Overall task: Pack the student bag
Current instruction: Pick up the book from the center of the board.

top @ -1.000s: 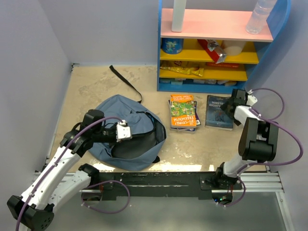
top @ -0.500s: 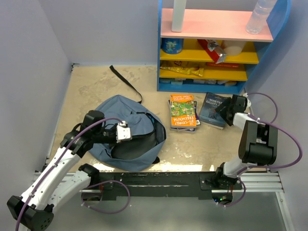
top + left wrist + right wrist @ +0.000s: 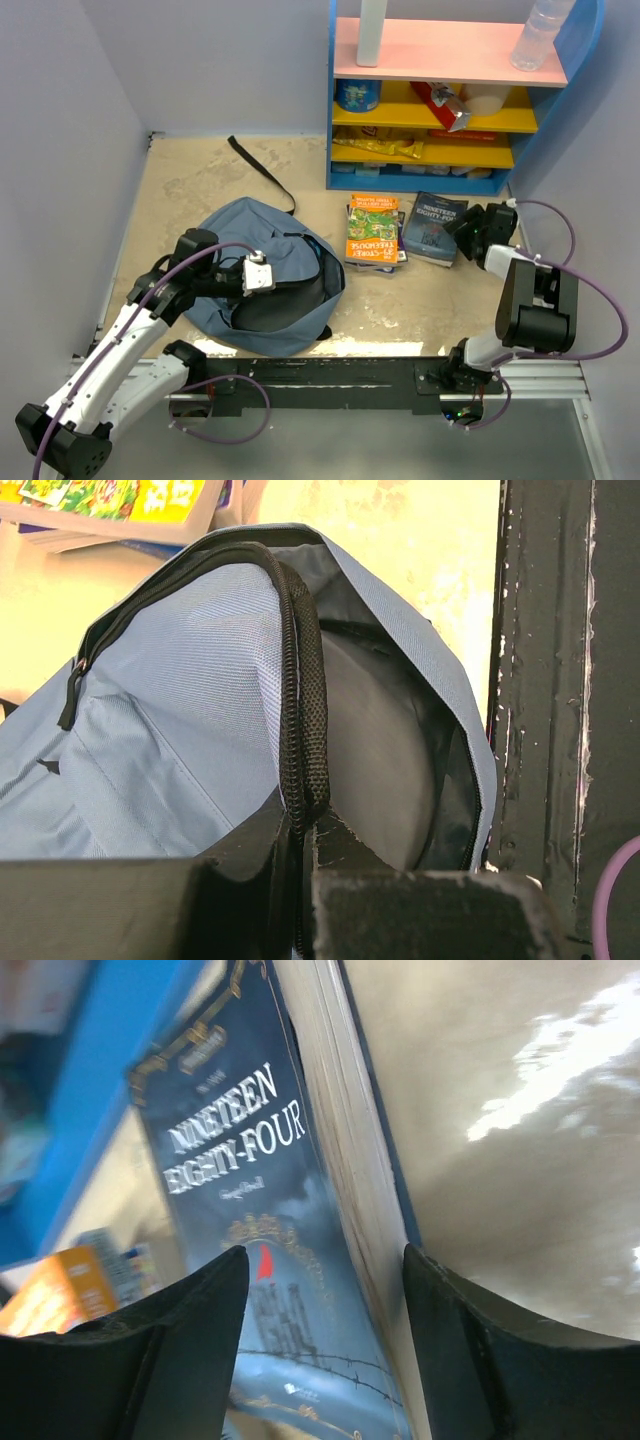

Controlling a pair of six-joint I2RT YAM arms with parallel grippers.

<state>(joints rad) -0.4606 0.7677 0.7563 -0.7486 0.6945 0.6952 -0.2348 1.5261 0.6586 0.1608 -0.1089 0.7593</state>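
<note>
Top external view has the student bag [image 3: 250, 240] lying on the left half of the desk [image 3: 190, 180], just beyond the left arm, with its mouth turned toward the near edge. The left fingers [image 3: 262, 278] are pressed together on the black zipper rim of that mouth. The left wrist view shows the rim pinched between them and held up, so the bag [image 3: 180, 710] gapes onto its grey lining. A black strap [image 3: 258, 172] trails across the desk behind the bag.

To the bag's right lies an orange-and-green book [image 3: 372, 232], and just beside it a dark blue book [image 3: 432, 228], its cover reading "Nineteen Eighty-Four" [image 3: 250, 1200]. The right fingers [image 3: 468, 225] sit at that book's right edge. From the right wrist they [image 3: 180, 1340] stand spread, one on each side of its page edge. Behind the books stands a blue, yellow and pink shelf [image 3: 450, 50].
</note>
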